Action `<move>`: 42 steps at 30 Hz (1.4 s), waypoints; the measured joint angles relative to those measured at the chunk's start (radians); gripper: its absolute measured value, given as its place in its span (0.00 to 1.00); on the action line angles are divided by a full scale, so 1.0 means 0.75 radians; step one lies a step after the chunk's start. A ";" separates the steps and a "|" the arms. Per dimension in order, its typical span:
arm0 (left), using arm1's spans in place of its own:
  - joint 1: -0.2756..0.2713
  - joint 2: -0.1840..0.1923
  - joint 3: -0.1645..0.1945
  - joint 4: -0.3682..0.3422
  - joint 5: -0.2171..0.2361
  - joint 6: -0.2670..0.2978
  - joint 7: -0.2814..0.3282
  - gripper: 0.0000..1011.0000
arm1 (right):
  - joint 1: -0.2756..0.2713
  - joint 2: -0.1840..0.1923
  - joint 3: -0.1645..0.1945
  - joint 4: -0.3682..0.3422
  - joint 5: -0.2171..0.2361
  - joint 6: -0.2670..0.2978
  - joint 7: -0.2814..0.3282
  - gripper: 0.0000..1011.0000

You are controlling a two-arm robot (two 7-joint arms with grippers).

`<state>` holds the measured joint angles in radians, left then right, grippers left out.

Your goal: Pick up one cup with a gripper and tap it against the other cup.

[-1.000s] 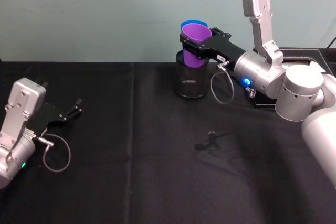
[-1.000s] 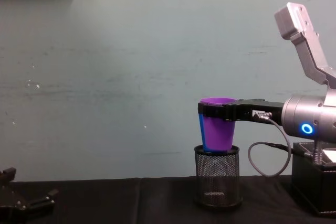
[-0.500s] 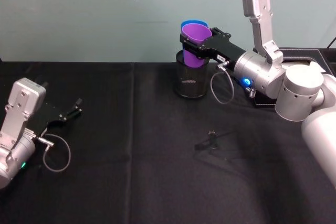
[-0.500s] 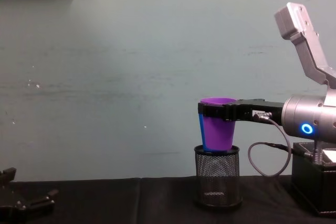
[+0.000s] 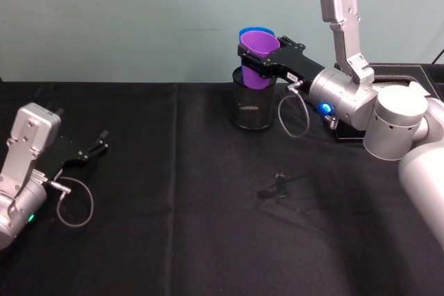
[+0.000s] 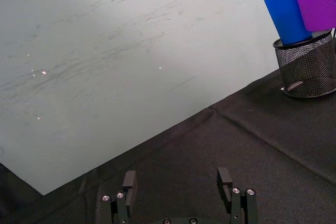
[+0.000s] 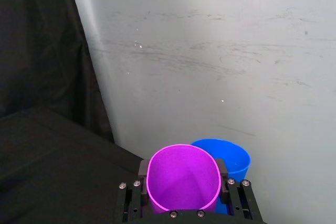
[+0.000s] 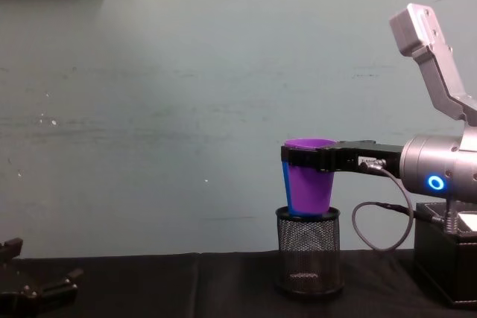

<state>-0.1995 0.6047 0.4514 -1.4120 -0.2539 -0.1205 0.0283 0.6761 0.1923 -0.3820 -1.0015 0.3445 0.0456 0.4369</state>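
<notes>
My right gripper (image 5: 252, 59) is shut on the purple cup (image 5: 260, 50) and holds it just above the black mesh pen holder (image 5: 252, 105). The blue cup (image 5: 245, 32) stands on top of that holder, directly behind the purple one. In the right wrist view the purple cup (image 7: 183, 178) sits between the fingers (image 7: 143, 170) with the blue cup (image 7: 234, 160) right against its rim. The chest view shows the purple cup (image 8: 310, 187) hiding all but a sliver of the blue cup (image 8: 285, 185). My left gripper (image 5: 99, 145) rests open at the table's left, far from both cups.
A small black clip (image 5: 279, 185) lies on the black cloth in front of the holder. A black box (image 5: 392, 74) stands at the back right behind my right arm. The wall runs close behind the pen holder (image 8: 308, 250).
</notes>
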 joint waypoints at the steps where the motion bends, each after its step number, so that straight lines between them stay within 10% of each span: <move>1: 0.000 0.000 0.000 0.000 0.000 0.000 0.000 0.99 | 0.000 0.000 0.000 0.000 0.000 0.000 0.000 0.72; 42: 0.000 0.000 0.000 0.000 0.000 0.000 0.000 0.99 | 0.000 0.000 0.000 0.000 0.000 0.000 0.000 0.72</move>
<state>-0.1995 0.6047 0.4514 -1.4120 -0.2539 -0.1205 0.0283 0.6761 0.1923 -0.3820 -1.0015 0.3445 0.0456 0.4369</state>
